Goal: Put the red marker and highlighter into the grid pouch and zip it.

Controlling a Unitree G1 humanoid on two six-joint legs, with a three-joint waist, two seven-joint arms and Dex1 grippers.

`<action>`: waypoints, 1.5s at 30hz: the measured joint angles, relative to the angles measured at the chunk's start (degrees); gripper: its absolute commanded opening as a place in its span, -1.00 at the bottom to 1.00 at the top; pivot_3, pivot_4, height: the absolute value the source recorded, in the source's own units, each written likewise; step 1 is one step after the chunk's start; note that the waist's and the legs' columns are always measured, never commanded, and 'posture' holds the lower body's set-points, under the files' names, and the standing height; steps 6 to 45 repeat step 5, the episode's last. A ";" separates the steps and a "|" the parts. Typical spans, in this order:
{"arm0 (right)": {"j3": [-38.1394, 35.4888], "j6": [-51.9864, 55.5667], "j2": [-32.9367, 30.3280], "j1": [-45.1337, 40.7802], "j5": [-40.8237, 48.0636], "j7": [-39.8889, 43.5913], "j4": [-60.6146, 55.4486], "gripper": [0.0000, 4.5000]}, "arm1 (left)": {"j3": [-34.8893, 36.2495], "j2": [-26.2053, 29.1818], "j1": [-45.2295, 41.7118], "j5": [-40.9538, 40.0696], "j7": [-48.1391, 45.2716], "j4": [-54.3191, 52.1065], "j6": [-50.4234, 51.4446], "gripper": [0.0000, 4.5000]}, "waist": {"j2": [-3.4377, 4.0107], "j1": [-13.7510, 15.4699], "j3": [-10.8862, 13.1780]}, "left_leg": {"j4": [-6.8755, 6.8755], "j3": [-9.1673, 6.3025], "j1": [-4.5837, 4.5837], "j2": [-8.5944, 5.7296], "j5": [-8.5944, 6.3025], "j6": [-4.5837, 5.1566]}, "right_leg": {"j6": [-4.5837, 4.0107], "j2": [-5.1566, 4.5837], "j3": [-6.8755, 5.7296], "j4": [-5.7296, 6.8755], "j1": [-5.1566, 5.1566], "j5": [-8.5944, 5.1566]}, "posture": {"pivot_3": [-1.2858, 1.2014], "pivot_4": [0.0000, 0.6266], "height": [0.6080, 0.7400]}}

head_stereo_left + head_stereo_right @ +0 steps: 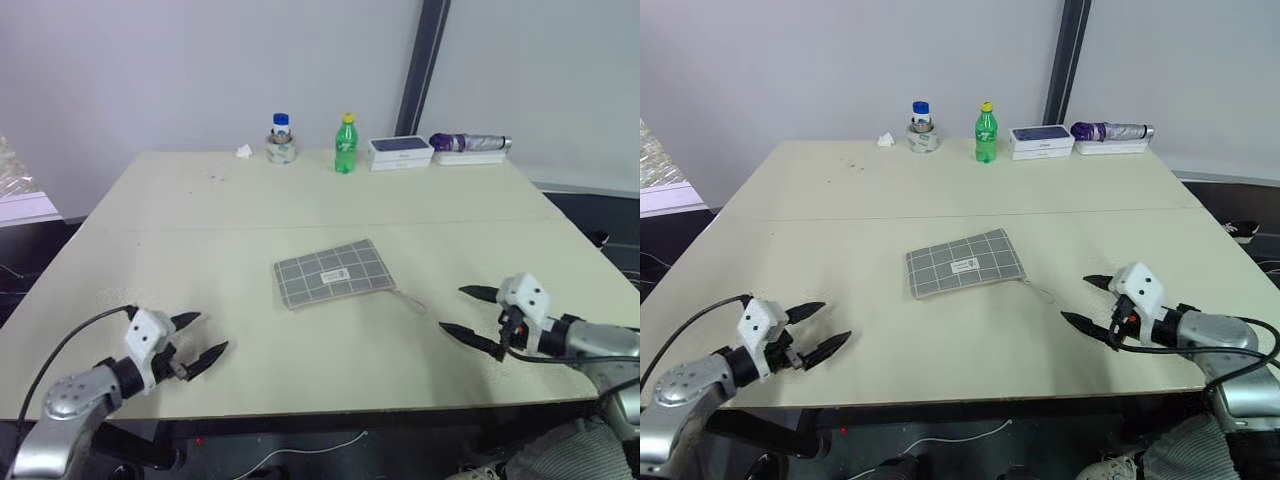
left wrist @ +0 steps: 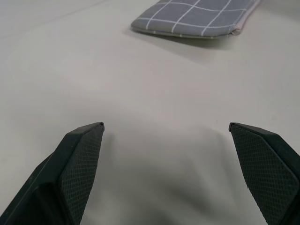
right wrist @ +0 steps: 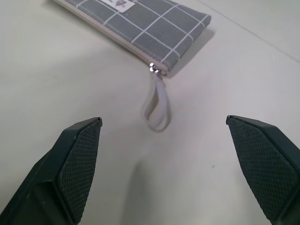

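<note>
Left eye view: pouch [image 1: 330,273] lies zipped at frame centre, so my left pincer [image 1: 203,340] and right pincer [image 1: 470,313] hang wide open, empty, lower corners, clear of it

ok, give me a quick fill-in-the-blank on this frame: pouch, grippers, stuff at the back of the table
1. The grid pouch lies flat on the table with its zipper ____.
2. Both the left gripper and the right gripper have their fingers ____.
3. The pull cord lies on the table on the pouch's ____ gripper side.
4. At the far edge, the bottle beside the white box is ____ in colour.

Missing words: closed; open; right; green
</note>
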 measured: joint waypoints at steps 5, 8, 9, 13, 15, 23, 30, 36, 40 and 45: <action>-1.99 -0.30 -1.01 0.26 0.28 0.48 2.14 0.96 | 4.16 1.25 1.20 -0.09 0.99 -1.78 1.05 1.00 | 0.01 -0.15 -0.01 | -0.12 0.02 0.05 -0.01 0.00 0.00 | -0.01 0.01 0.01 -0.09 0.02 -0.01 | 0.03 -0.52 1.00; -1.99 -0.30 -1.01 0.26 0.28 0.48 2.14 0.96 | 4.16 1.25 1.20 -0.09 0.99 -1.78 1.05 1.00 | 0.01 -0.15 -0.01 | -0.12 0.02 0.05 -0.01 0.00 0.00 | -0.01 0.01 0.01 -0.09 0.02 -0.01 | 0.03 -0.52 1.00; -1.99 -0.30 -1.01 0.26 0.28 0.48 2.14 0.96 | 4.16 1.25 1.20 -0.09 0.99 -1.78 1.05 1.00 | 0.01 -0.15 -0.01 | -0.12 0.02 0.05 -0.01 0.00 0.00 | -0.01 0.01 0.01 -0.09 0.02 -0.01 | 0.03 -0.52 1.00; -1.99 -0.30 -1.01 0.26 0.28 0.48 2.14 0.96 | 4.16 1.25 1.20 -0.09 0.99 -1.78 1.05 1.00 | 0.01 -0.15 -0.01 | -0.12 0.02 0.05 -0.01 0.00 0.00 | -0.01 0.01 0.01 -0.09 0.02 -0.01 | 0.03 -0.52 1.00; -1.99 -0.30 -1.01 0.26 0.28 0.48 2.14 0.96 | 4.16 1.25 1.20 -0.09 0.99 -1.78 1.05 1.00 | 0.01 -0.15 -0.01 | -0.12 0.02 0.05 -0.01 0.00 0.00 | -0.01 0.01 0.01 -0.09 0.02 -0.01 | 0.03 -0.52 1.00; -1.99 -0.30 -1.01 0.26 0.28 0.48 2.14 0.96 | 4.16 1.25 1.20 -0.09 0.99 -1.78 1.05 1.00 | 0.01 -0.15 -0.01 | -0.12 0.02 0.05 -0.01 0.00 0.00 | -0.01 0.01 0.01 -0.09 0.02 -0.01 | 0.03 -0.52 1.00; -1.99 -0.30 -1.01 0.26 0.28 0.48 2.14 0.96 | 4.16 1.25 1.20 -0.09 0.99 -1.78 1.05 1.00 | 0.01 -0.15 -0.01 | -0.12 0.02 0.05 -0.01 0.00 0.00 | -0.01 0.01 0.01 -0.09 0.02 -0.01 | 0.03 -0.52 1.00; -1.99 -0.30 -1.01 0.26 0.28 0.48 2.14 0.96 | 4.16 1.25 1.20 -0.09 0.99 -1.78 1.05 1.00 | 0.01 -0.15 -0.01 | -0.12 0.02 0.05 -0.01 0.00 0.00 | -0.01 0.01 0.01 -0.09 0.02 -0.01 | 0.03 -0.52 1.00; -1.99 -0.30 -1.01 0.26 0.28 0.48 2.14 0.96 | 4.16 1.25 1.20 -0.09 0.99 -1.78 1.05 1.00 | 0.01 -0.15 -0.01 | -0.12 0.02 0.05 -0.01 0.00 0.00 | -0.01 0.01 0.01 -0.09 0.02 -0.01 | 0.03 -0.52 1.00; -1.99 -0.30 -1.01 0.26 0.28 0.48 2.14 0.96 | 4.16 1.25 1.20 -0.09 0.99 -1.78 1.05 1.00 | 0.01 -0.15 -0.01 | -0.12 0.02 0.05 -0.01 0.00 0.00 | -0.01 0.01 0.01 -0.09 0.02 -0.01 | 0.03 -0.52 1.00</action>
